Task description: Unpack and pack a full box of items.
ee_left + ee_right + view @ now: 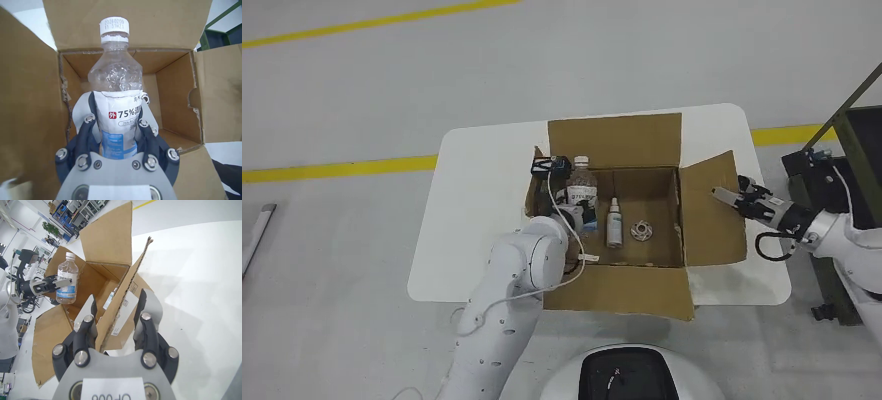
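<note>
- The left gripper (118, 106) is closed on a clear plastic bottle (115, 79) with a white cap. One finger presses each side of the bottle's labelled middle.
- In the top view the bottle sits just right of the frame's centre, at the left edge of the opening of the cardboard box (642, 160). The right wrist view shows it upright and held up off the box floor.
- The box stands in the middle of the frame on a white table (472, 200), with all four flaps folded outward.
- On the box floor, near the centre of the frame, lies a small spray bottle (614, 222). A round metal piece (641, 231) lies just to its right.
- The right gripper (739, 197) is at the right of the frame, at the outer edge of the box's right-hand flap (712, 215). Its fingers are spread wide, the flap's edge runs between them, and it has hold of nothing. Whether a finger touches the cardboard cannot be told.
</note>
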{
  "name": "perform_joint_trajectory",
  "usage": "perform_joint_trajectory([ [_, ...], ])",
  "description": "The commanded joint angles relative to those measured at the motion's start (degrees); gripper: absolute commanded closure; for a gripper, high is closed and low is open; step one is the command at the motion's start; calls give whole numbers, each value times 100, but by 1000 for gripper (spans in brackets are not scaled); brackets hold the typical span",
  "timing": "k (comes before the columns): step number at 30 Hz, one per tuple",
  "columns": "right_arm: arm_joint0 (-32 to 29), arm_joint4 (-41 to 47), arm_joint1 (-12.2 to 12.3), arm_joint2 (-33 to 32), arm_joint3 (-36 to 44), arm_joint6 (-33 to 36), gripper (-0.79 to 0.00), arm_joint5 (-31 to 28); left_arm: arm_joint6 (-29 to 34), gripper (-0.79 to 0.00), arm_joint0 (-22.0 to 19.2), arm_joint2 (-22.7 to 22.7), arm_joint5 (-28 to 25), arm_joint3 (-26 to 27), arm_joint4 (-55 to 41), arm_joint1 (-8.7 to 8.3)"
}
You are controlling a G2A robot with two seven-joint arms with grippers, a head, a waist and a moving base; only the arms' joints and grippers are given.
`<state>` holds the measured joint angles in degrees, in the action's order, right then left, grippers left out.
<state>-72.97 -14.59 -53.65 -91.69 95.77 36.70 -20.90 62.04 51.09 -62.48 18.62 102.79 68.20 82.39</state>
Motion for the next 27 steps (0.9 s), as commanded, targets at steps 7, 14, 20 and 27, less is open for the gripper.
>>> perform_joint_trajectory([
  [7,-291,-360,25,-537,685,-786,-382,-494,191,0,155,-429,-71,538,515,-80],
  [14,-269,-939,-8,-80,1160,-922,0,-673,215,0,333,-691,-99,705,889,-123],
  [20,-8,-1297,-57,478,751,-818,0,-384,114,0,417,-879,-62,593,1087,-138],
  [27,117,-1334,-79,622,305,-788,0,-323,21,0,541,-1123,-74,468,1231,-159],
])
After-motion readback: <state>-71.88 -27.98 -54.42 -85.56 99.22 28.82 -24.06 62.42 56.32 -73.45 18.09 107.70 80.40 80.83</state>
